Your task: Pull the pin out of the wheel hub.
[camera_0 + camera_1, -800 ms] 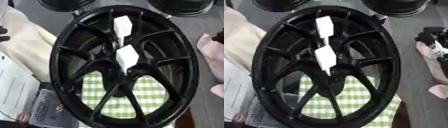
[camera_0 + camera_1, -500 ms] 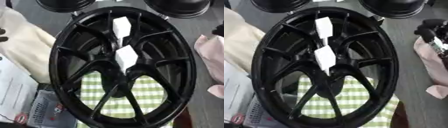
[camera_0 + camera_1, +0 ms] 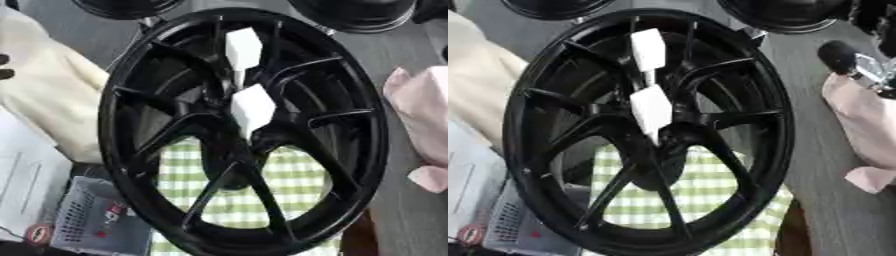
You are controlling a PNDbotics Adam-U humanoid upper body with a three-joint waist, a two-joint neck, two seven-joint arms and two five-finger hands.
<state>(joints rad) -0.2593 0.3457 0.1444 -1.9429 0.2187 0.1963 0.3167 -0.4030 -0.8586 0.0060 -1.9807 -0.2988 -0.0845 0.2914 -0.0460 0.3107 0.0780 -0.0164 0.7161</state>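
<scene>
A black multi-spoke wheel hub [image 3: 350, 100] stands tilted in the middle of both views. Two white blocky pieces sit on it. One white piece [image 3: 243, 46] is near the upper spokes, and the other white piece [image 3: 252, 106] is at the hub centre, tapering downward. My right hand [image 3: 839, 55] shows in the right eye view, and just at the right edge of the left eye view, as a black rounded fingertip with a silver joint. It is to the right of the rim and apart from it. It holds nothing that I can see.
Green checked cloth [image 3: 297, 185] lies under the wheel. Pink cloth [image 3: 868, 125] is on the right and cream cloth [image 3: 44, 95] on the left. Papers and a grey basket [image 3: 87, 220] are at lower left. Other black wheels [image 3: 359, 12] stand behind. A small dark shape [image 3: 4, 67] shows at the left edge.
My right hand has moved up and slightly left, closer to the wheel's rim. The wheel and white pieces have stayed in place.
</scene>
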